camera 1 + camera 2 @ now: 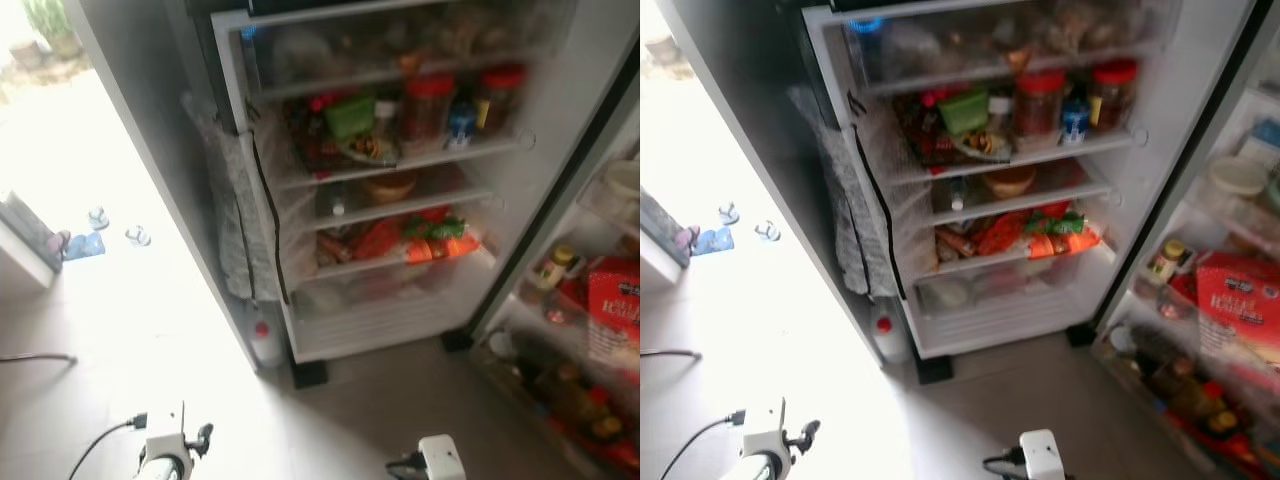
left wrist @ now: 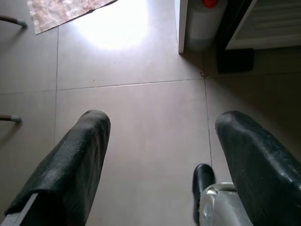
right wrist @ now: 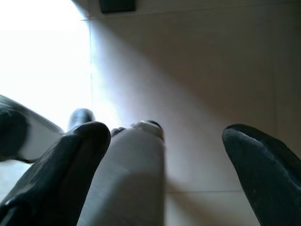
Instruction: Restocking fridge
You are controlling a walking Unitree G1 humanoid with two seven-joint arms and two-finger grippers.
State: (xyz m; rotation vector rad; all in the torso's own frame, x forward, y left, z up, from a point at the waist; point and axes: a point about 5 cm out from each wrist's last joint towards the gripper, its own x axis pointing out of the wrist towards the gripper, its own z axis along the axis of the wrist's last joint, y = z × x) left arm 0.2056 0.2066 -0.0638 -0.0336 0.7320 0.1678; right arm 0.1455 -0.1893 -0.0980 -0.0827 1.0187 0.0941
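Observation:
The fridge (image 1: 520, 90) stands open ahead of me, its shelves packed. Two red-lidded jars (image 1: 428, 105) and a green box (image 1: 350, 115) sit on an upper shelf. Orange and green packets (image 1: 440, 240) lie on a lower one. The open door (image 1: 560, 340) at the right holds bottles and a red package (image 1: 612, 310). My left gripper (image 2: 162, 125) hangs open over bare floor tiles. My right gripper (image 3: 167, 134) is also open, pointing at the floor with nothing held.
A white bottle with a red cap (image 1: 265, 345) stands on the floor at the fridge's lower left corner. Crumpled plastic (image 1: 235, 220) hangs along the fridge's left side. Slippers (image 1: 85, 240) lie in bright sunlight at the left. A rug (image 2: 61, 12) lies nearer.

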